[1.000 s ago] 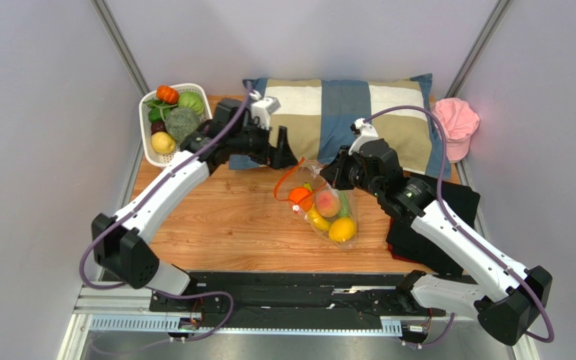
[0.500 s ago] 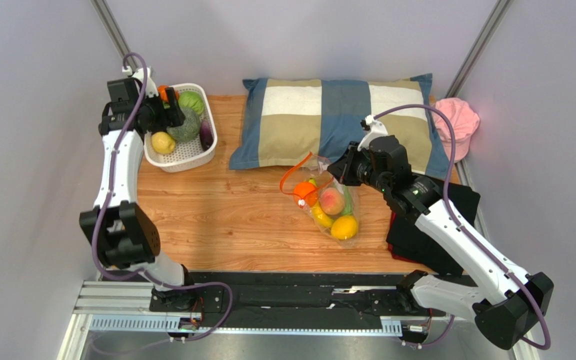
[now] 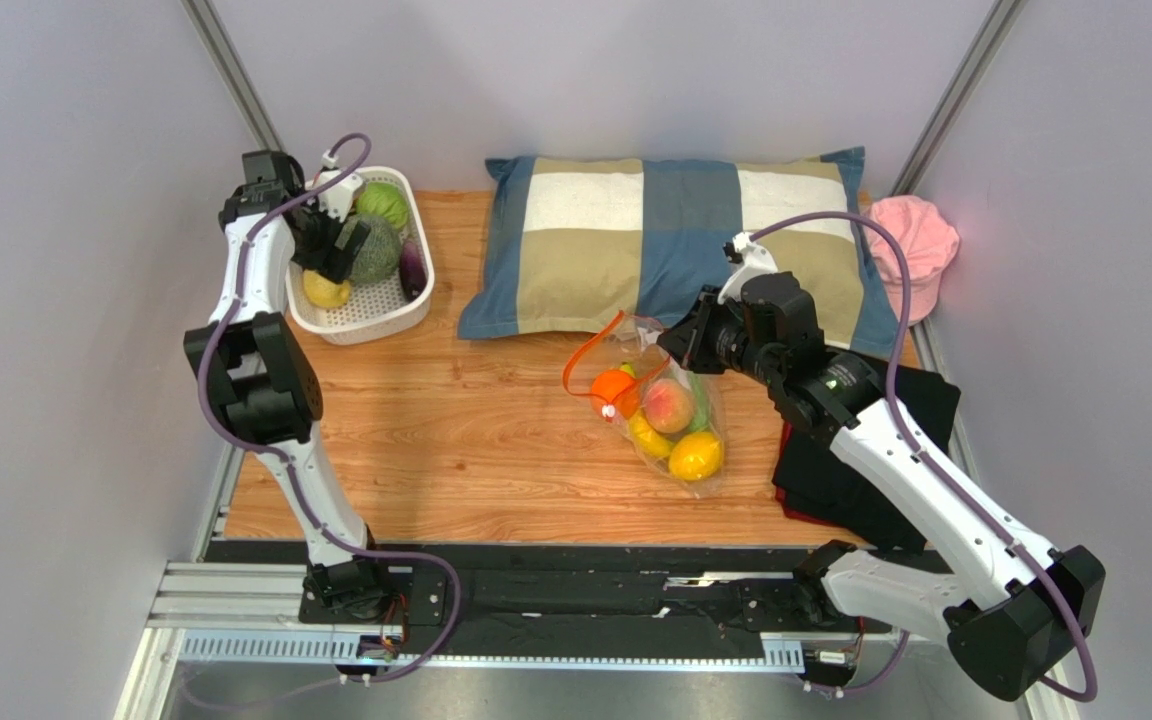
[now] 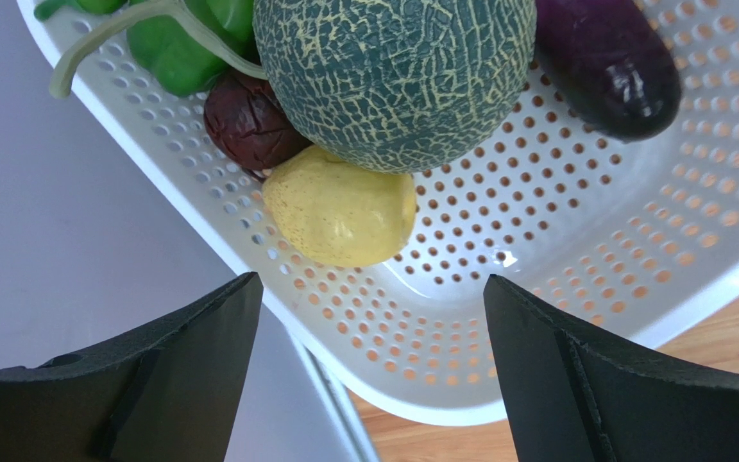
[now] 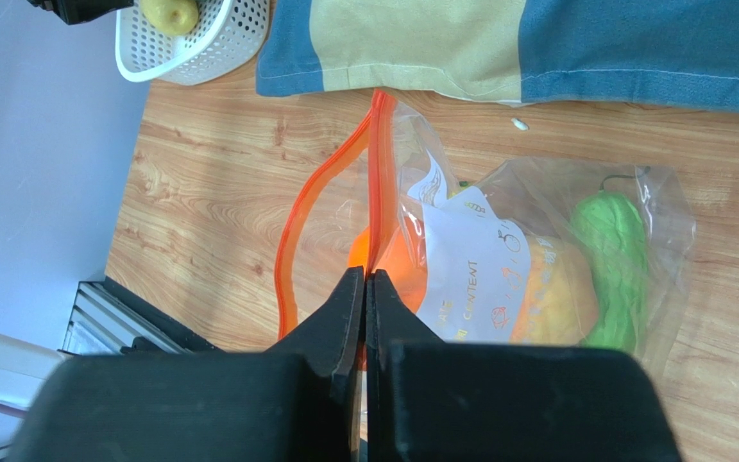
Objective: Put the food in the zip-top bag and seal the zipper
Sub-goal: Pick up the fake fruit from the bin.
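The left arm rises steeply along the worktop's (image 3: pixel 447 435) left edge, elbow folded, with its wrist turned over the basket (image 4: pixel 537 289). The left fingers (image 4: pixel 576 385) stand wide apart and hold nothing; they hover above the basket's near corner, with the pear (image 4: pixel 340 207) between them in the wrist view. The pear is tan-yellow, matte and finely speckled. It rests against a round melon (image 4: pixel 393 77) with a raised net-like rind, beside a wrinkled maroon fruit (image 4: pixel 248 120) and a smooth green pepper (image 4: pixel 190 48). A glossy dark purple eggplant (image 4: pixel 609 63) lies on the melon's other side. The basket is white rigid plastic, perforated with rows of small round holes. The right arm extends diagonally from its base toward the worktop centre. The right fingers (image 5: pixel 364 298) are closed on the zipper (image 5: pixel 375 192), pinching one thin orange-red strip while the other strip bows away, leaving the mouth open. The bag (image 5: pixel 667 217) is clear crinkly film with a white printed label (image 5: pixel 470 269); it lies on the wood-grain worktop just in front of a checked pillow (image 3: pixel 657 225). It contains a lemon (image 3: pixel 698 456), a banana (image 3: pixel 647 438), an orange (image 3: pixel 612 387), a peach-toned fruit (image 3: pixel 668 405) and a bumpy green fruit (image 5: pixel 614 260).
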